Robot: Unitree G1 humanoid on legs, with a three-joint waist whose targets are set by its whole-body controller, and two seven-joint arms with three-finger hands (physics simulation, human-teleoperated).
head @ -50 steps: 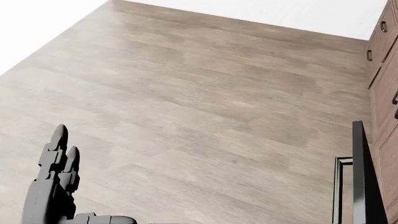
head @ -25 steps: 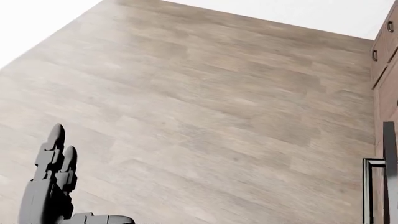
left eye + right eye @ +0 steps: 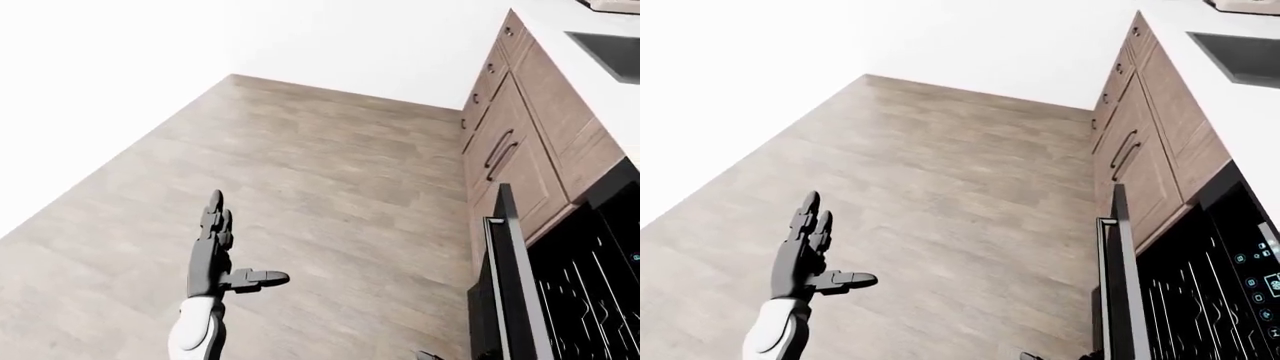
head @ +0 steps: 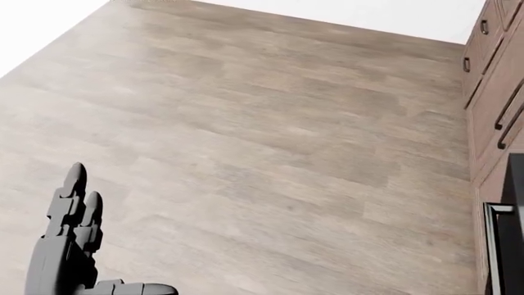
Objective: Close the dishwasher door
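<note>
The dishwasher door (image 3: 512,289) stands part open at the right of the left-eye view, its edge toward me, with a bar handle (image 3: 489,225) at its top. The dark inside with wire racks (image 3: 590,300) shows to its right. The handle also shows in the head view (image 4: 494,246). My left hand (image 3: 243,246) is open, fingers spread and thumb out, raised over the floor well left of the door and touching nothing. A small dark tip (image 3: 430,355) at the bottom edge may be my right hand.
Brown wood cabinets (image 3: 515,154) with dark handles run along the right under a white counter (image 3: 585,71) with a dark sink (image 3: 612,51). Wood plank floor (image 3: 330,187) spreads to the left, up to a white wall (image 3: 150,60).
The whole head view has shifted: the camera moved, so the cabinets and door edge sit differently at the right. My left hand keeps its open pose and its place in the view.
</note>
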